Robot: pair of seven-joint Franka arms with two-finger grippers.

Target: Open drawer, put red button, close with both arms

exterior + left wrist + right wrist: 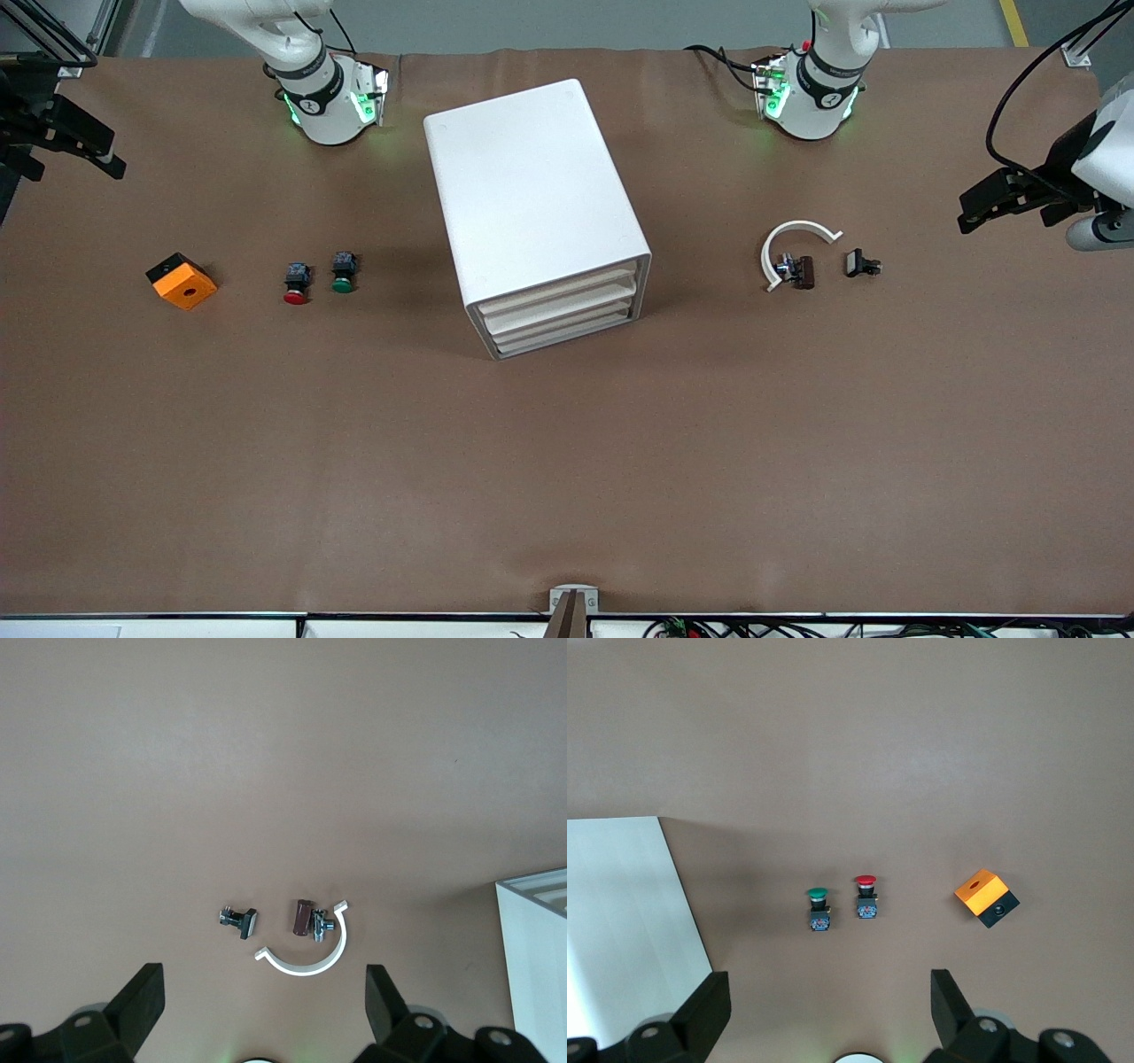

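The white cabinet point(532, 195) stands mid-table with its stacked drawers point(567, 304) all shut, their fronts facing the front camera. The red button point(296, 283) lies on the table toward the right arm's end, beside a green-capped button point(343, 272). It also shows in the right wrist view point(866, 895). My right gripper point(111, 152) is open and empty, high over the table at the right arm's end; its own view point(830, 985) shows both buttons below. My left gripper point(970, 211) is open and empty, high over the left arm's end, as its own view point(264, 983) shows.
An orange and black block point(182, 281) lies toward the right arm's end, past the buttons. A white C-shaped clip point(793, 244) with a small dark part point(802, 270) and another small black part point(861, 263) lie toward the left arm's end.
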